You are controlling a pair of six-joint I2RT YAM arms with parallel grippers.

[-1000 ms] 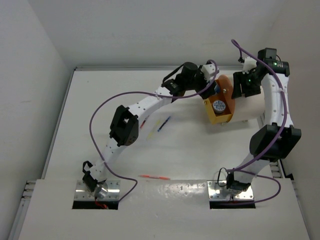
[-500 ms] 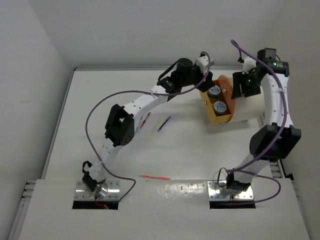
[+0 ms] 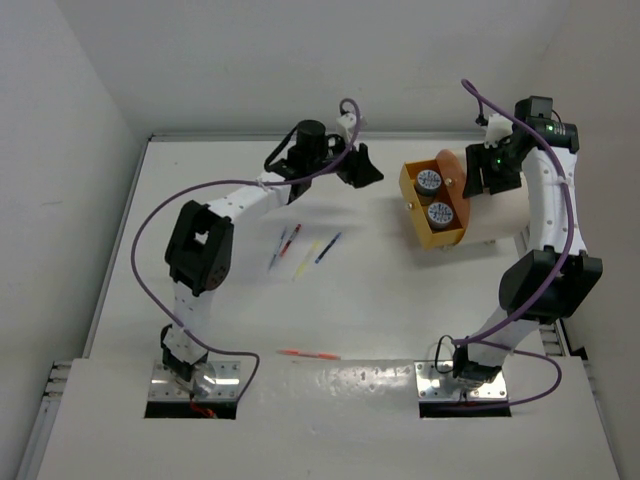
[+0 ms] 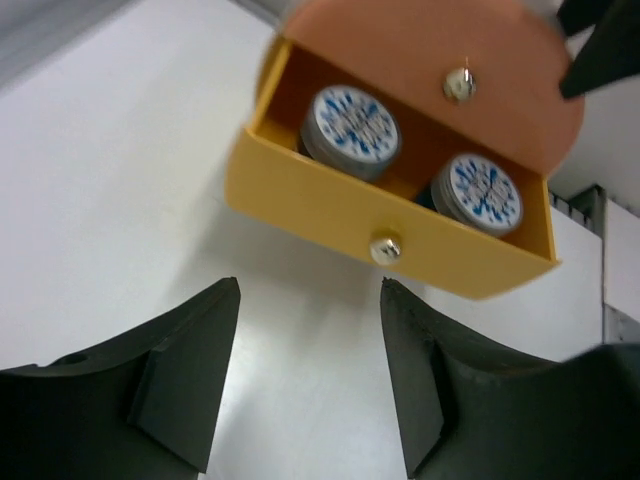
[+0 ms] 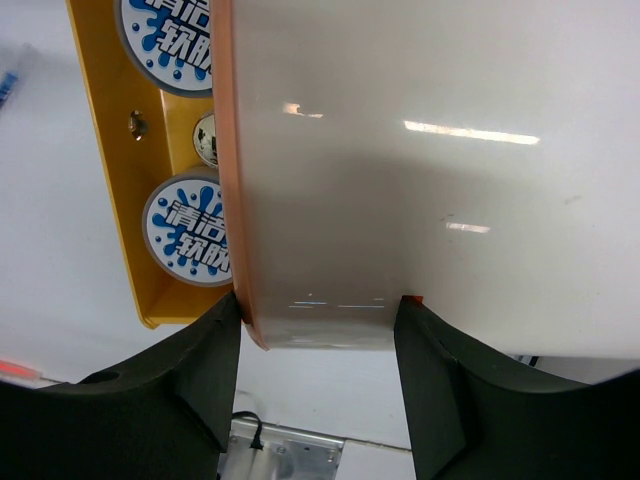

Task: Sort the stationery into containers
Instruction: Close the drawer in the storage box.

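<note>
The left gripper (image 3: 362, 168), fingers apart, is hovering by the table's far edge. The right gripper (image 3: 487, 172) is gripping the drum (image 3: 500, 215) in the far right corner; its drawer (image 3: 432, 232) is holding two cylinders (image 3: 429, 181).

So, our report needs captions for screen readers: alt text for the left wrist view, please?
An open orange drawer holds two blue-and-white cylinders, under a round orange disc with a knob. Below, the left gripper hangs open and empty over the white table.
</note>
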